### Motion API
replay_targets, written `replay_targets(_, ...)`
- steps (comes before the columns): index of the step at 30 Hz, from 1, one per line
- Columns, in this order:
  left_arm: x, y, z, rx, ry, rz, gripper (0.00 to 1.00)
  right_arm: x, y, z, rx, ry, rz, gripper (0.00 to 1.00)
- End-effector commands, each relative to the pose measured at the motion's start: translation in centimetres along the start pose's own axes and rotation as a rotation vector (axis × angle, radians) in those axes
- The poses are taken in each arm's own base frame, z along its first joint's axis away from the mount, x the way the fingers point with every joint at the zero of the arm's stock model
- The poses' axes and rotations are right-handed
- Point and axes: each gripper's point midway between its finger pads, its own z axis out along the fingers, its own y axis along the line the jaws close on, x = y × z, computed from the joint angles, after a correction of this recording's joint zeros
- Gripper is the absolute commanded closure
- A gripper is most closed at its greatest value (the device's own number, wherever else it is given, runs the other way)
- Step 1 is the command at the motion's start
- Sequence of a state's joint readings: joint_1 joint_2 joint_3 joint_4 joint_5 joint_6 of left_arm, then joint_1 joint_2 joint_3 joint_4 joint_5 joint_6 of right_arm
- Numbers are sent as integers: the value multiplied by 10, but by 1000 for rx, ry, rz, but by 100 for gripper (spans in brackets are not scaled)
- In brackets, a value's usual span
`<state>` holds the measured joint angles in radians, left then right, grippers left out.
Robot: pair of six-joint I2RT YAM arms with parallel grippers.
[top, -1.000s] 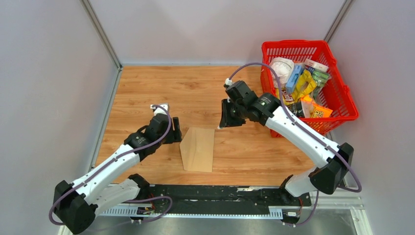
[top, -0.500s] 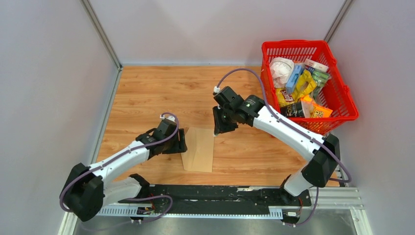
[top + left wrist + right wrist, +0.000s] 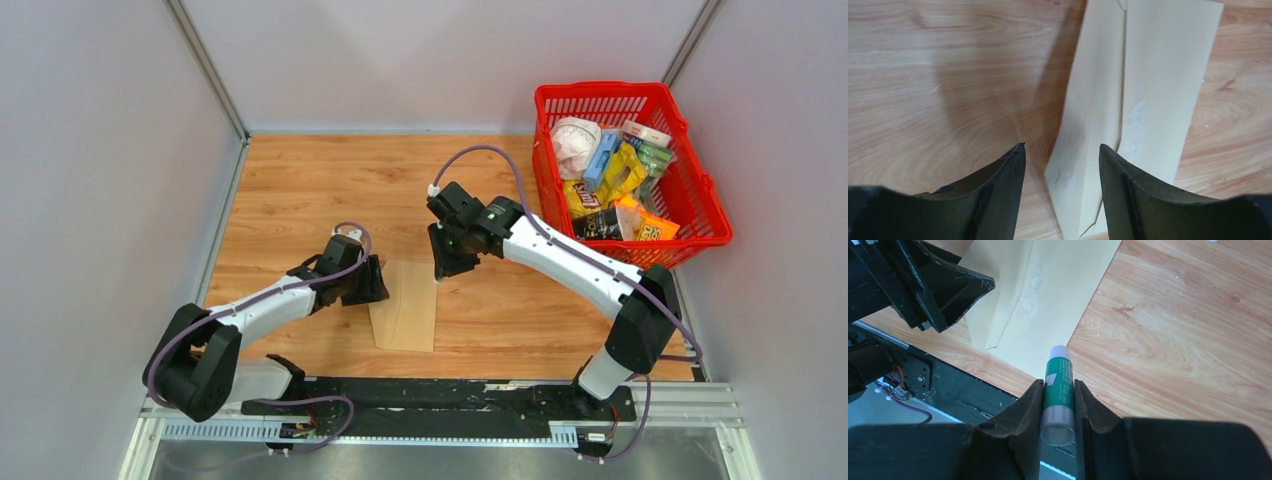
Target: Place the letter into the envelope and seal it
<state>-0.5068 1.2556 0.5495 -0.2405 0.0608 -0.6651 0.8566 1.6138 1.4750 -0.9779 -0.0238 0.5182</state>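
Envelope (image 3: 405, 305): flat on wood table (image 3: 300, 190), btw both arms.
L gripper (image 3: 1062, 148): fingers spread, at envelope's edge.
R gripper (image 3: 1058, 385): pinching glue stick (image 3: 1058, 371).
Feel: prob. thin, light, bendy, slidey; press flat or pinch an edge.
Letter: can't see it.

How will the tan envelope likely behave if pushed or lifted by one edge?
The envelope lies thin and flat on the smooth wooden table, so a push would probably slide it. Its sheet-thin paper folds along a long crease, so it is likely light and floppy, drooping if lifted.
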Motion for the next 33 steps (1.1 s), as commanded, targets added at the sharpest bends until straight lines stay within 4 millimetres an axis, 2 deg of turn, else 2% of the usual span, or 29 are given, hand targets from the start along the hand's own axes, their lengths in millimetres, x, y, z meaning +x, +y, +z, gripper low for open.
replay_targets(1,-1,-25,4,136,20,13,37,2,2,13,-5,14,-30,100)
replay_targets(7,8,-11,4,69,56,8,36,5,6,23,-4,28,-47,100)
replay_targets(11,20,-10,11,73,112,-8,43,8,10,29,-2,36,-58,100)
replay_targets(16,26,-9,16,78,133,-18,52,7,14,35,2,37,-62,100)
replay_targets(22,34,-7,21,75,164,-21,69,8,20,46,9,40,-68,100)
replay_targets(25,35,-6,21,74,166,-27,86,10,27,51,2,40,-72,100)
replay_targets(29,34,-6,19,67,160,-34,99,13,37,57,-16,39,-71,100)
replay_targets(33,34,-6,19,70,164,-38,100,20,41,69,-11,54,-75,100)
